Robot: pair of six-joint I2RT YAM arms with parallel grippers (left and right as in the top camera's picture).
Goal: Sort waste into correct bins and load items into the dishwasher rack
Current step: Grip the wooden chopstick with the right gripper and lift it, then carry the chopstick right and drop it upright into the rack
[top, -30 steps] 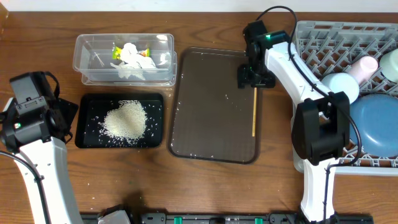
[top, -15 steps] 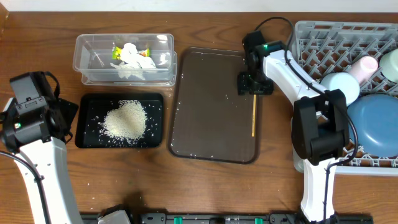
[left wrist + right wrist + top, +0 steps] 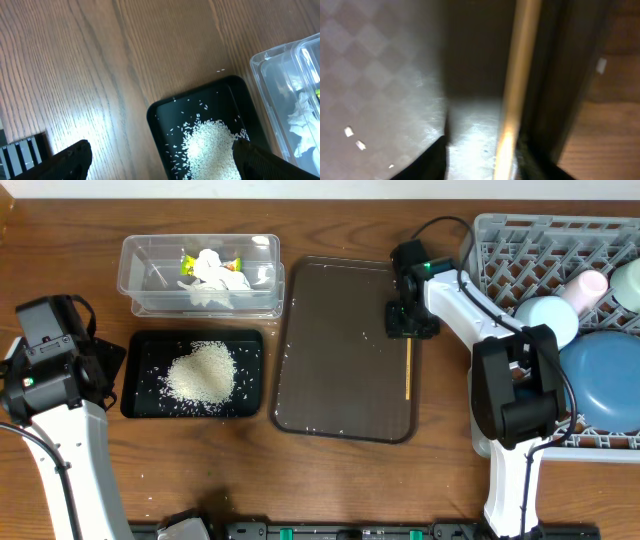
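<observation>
Right gripper (image 3: 408,328) (image 3: 481,162): I read the jaws as parted. They straddle the far end of the chopstick (image 3: 407,370) (image 3: 517,85) without clamping it. A gap shows between the stick and the finger (image 3: 430,160) on the tray's inner side.

The chopstick is a thin, straight rod of pale wood. It lies flat on the brown serving tray (image 3: 335,360), close along its rim on the rack side.

The dishwasher rack (image 3: 500,240) holds the blue plate (image 3: 600,375), the light-blue bowl (image 3: 548,320), the pink cup (image 3: 588,285) and the mint-green bowl (image 3: 628,280).

Left gripper (image 3: 161,150): spread wide, holding nothing, just beside the black tray (image 3: 160,112), which carries the rice (image 3: 210,145). The clear tub (image 3: 140,280) contains the tissue (image 3: 215,268) and the wrapper (image 3: 186,262).

Change from one second ago: the right gripper has shifted along the tray rim toward the table's near edge and now sits over the stick's end. The chopstick and the left arm have not moved.
</observation>
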